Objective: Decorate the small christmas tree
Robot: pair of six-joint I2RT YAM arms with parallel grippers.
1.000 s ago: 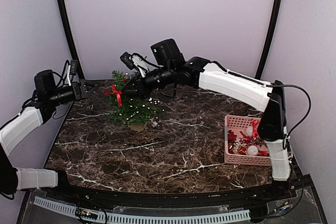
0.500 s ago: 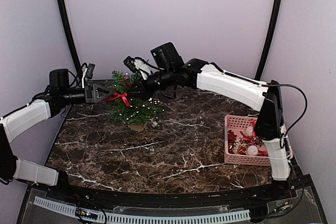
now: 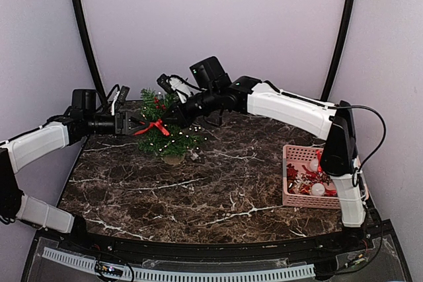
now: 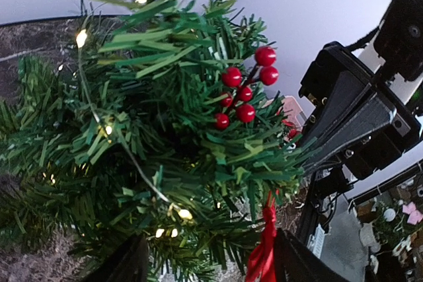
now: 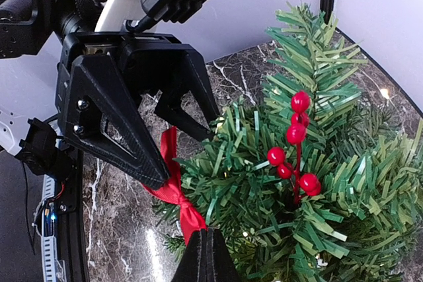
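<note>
Top view: the small christmas tree [image 3: 165, 135] stands upright in its tan pot [image 3: 173, 158] left of centre toward the back of the desk [image 3: 218, 189]. The left gripper [image 3: 137, 124] comes in from the left at mid-height, tips at the tree's left side, w/ a red bow [image 3: 156, 125] right at them. The right gripper [image 3: 173, 109] reaches across from the right and sits at the tree's top. A pink basket [image 3: 286, 170] w/ ornaments sits near right, well apart from the tree.

Left wrist view: tree fills the frame, branches pushing in btwn the two dark fingers [image 4: 122, 265]; jaws stand apart. The bow hangs just inside the right-hand finger; touching or not, can't tell. Red berries [image 4: 244, 90] sit higher up, lit bulbs [image 4: 185, 214] on a wire among the needles. The right arm's black wrist [image 4: 350, 123] looms just behind.

Right wrist view: left gripper faces the camera, wide open, bow btwn its fingers and against the lower tip. Berry sprig is to the right, on the tree's upper branches. Right gripper shows as one dark wedge at the bottom edge, closed, tip in the needles just below the bow; whether it pinches anything, can't tell.
</note>
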